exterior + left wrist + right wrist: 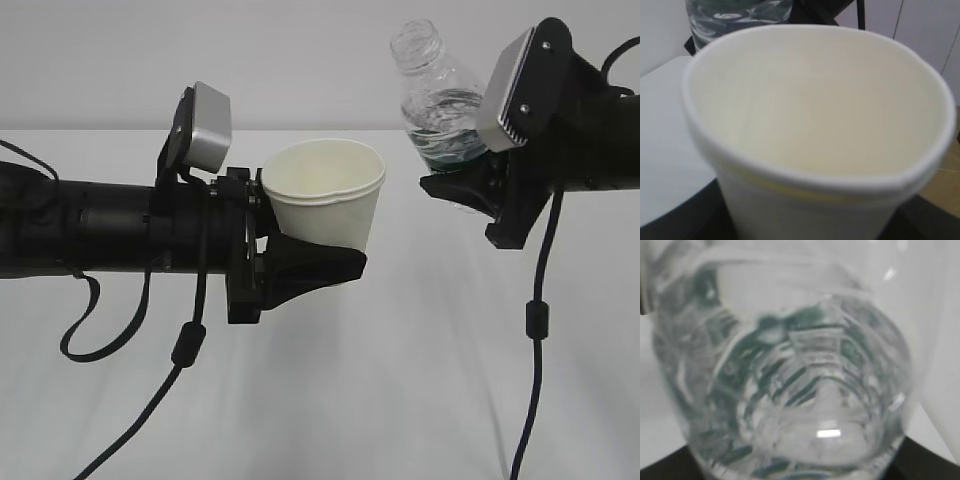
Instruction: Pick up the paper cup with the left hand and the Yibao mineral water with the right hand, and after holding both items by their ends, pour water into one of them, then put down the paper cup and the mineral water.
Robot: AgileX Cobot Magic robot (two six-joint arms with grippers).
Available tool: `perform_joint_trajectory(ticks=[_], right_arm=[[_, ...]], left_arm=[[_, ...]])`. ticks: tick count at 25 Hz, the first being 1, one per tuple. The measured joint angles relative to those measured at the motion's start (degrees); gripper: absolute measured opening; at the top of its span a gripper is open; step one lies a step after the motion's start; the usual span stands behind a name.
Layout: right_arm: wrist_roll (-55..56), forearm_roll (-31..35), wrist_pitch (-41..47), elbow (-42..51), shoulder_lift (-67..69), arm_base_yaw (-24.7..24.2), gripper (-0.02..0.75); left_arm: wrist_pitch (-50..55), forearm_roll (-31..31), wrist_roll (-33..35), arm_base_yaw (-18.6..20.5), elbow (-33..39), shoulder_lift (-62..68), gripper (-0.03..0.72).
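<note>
**Cup and bottle held aloft, side by side**

On the left, the left hand (300, 262) reaches in level from the left edge, well above the white table (400, 400). Its black fingers (310, 268) are clamped on the lower part of the cup (325, 200), which stands nearly upright with its mouth open to the top. The left wrist view looks straight into the cup (815, 115): its cream inside looks dry, and the rolled rim is slightly squeezed out of round. A grey block (207, 125) sits on top of this hand, and black cables (150, 400) hang below the arm.

To the right of the cup, close but apart from it, the bottle (440, 100) is tilted a little, its capless neck leaning up and left, higher than the cup's rim. Water shows in its lower half. The right hand (470, 185) grips the bottle around its lower part. The right wrist view is filled by the blurred, ribbed bottle (790, 380).
</note>
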Motion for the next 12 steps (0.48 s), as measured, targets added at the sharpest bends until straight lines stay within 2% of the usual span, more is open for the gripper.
perform_joint_trajectory(ticks=[12], right_arm=[[-2.25, -1.89, 0.2, 0.0, 0.0, 0.0, 0.417]], left_arm=[[-0.12, 0.1, 0.0, 0.0, 0.0, 0.0, 0.469]])
